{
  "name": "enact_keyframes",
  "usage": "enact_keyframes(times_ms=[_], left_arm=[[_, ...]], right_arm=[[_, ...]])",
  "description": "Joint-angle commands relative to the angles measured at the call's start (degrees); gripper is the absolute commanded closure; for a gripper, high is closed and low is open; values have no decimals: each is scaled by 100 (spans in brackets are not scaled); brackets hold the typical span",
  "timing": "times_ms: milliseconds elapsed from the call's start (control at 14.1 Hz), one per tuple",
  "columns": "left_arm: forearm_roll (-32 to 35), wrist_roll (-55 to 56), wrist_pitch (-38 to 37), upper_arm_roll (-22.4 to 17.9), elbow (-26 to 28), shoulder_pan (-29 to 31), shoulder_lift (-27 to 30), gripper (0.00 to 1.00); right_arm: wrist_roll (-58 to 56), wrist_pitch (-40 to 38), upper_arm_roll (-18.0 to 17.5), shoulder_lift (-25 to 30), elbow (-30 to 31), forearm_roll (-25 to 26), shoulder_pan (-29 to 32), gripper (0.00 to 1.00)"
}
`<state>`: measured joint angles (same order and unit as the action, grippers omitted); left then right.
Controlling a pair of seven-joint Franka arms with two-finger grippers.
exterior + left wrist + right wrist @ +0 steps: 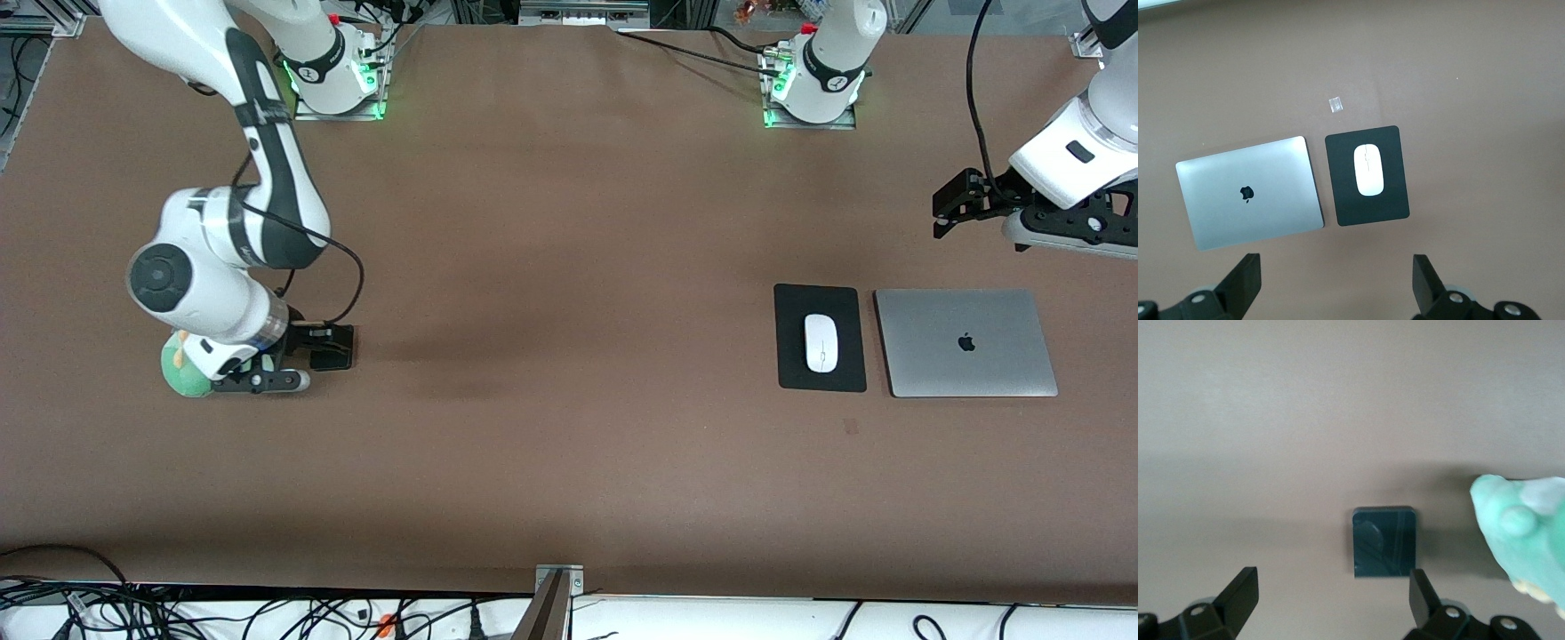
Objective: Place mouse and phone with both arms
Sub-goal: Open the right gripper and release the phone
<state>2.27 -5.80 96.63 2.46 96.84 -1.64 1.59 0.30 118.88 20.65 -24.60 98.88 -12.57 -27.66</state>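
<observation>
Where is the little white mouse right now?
The small white glossy oval mouse lies on the flat black mouse pad, beside the closed silver laptop, toward the left arm's end of the table.

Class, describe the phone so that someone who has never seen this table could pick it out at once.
Start at the right arm's end of the brown table, where the right gripper hangs open, low over it. Under that gripper lies the phone, a small dark slab with rounded corners. Its neighbour, a soft green toy, is plump; the phone is flat and plain.
</observation>
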Motion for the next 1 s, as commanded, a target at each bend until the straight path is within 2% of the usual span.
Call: enact_keyframes(times_ms=[0,285,640,783,854,925], left_arm=[[89,-18,-144,35,-209,24,-98,0],[89,-26,-144,35,-209,33,-98,0],[89,-26,-144,35,-209,33,-98,0],[89,-26,-144,35,-209,33,-98,0],[89,-26,-144,44,-209,33,-98,0],[89,-26,-153,44,-209,24,-98,0]], right_arm=[[-196,-1090,167,315,-534,-105,59,0],[-249,-2718,588,482,-1545,148,50,0],[-373,-3125,686,1070,-1530,641,42,0],[-329,-3274,581,1238,-1529,782,242,0],[-329,-3275,285,1325,-1529,852,496,0],[-329,-3275,-162,1431,-1529,931,942,0]])
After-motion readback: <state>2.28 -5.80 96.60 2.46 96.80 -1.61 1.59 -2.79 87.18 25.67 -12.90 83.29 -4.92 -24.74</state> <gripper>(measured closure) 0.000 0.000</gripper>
